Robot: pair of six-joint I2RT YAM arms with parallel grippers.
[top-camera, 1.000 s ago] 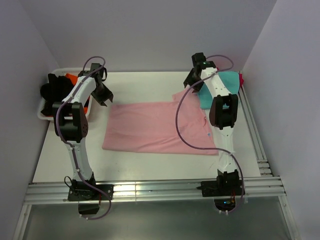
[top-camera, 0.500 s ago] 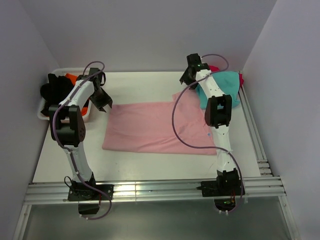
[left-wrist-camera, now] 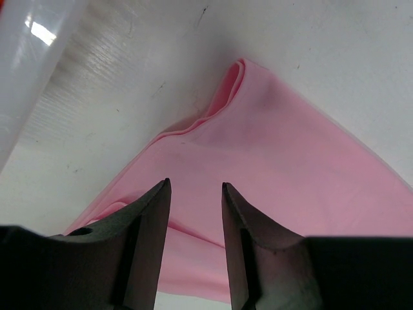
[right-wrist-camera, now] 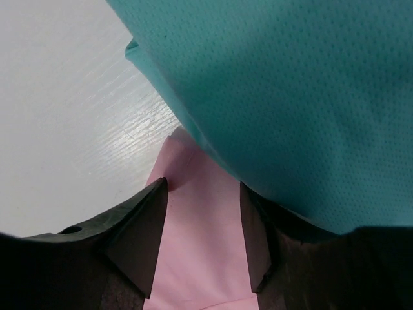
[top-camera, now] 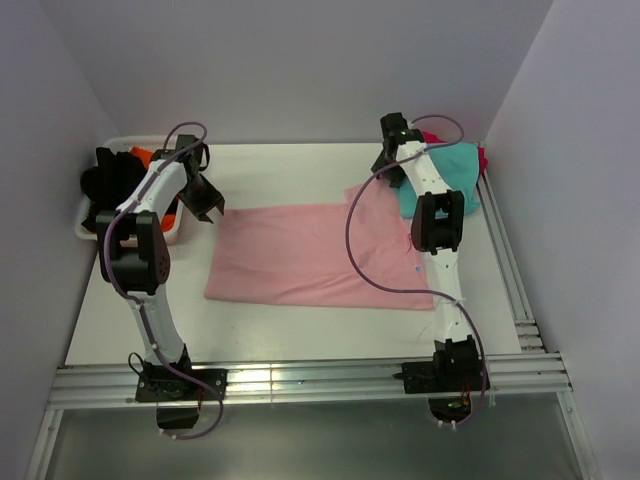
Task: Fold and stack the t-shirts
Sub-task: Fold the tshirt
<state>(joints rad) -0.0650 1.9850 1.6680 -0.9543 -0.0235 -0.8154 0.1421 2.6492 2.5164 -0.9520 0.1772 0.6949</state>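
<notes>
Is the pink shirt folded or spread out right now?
Spread out: the light pink shirt lies flat and wide on the table, one sleeve showing at its far right corner.

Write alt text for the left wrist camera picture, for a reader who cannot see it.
A light pink t-shirt lies on a white table, one rumpled corner pointing away from the camera. The left gripper hangs open over the cloth, and the wall of a white basket edges the upper left.

Lab test cell: plain lilac walls [top-camera: 300, 60], aluminium-railed table [top-camera: 300, 335]
</notes>
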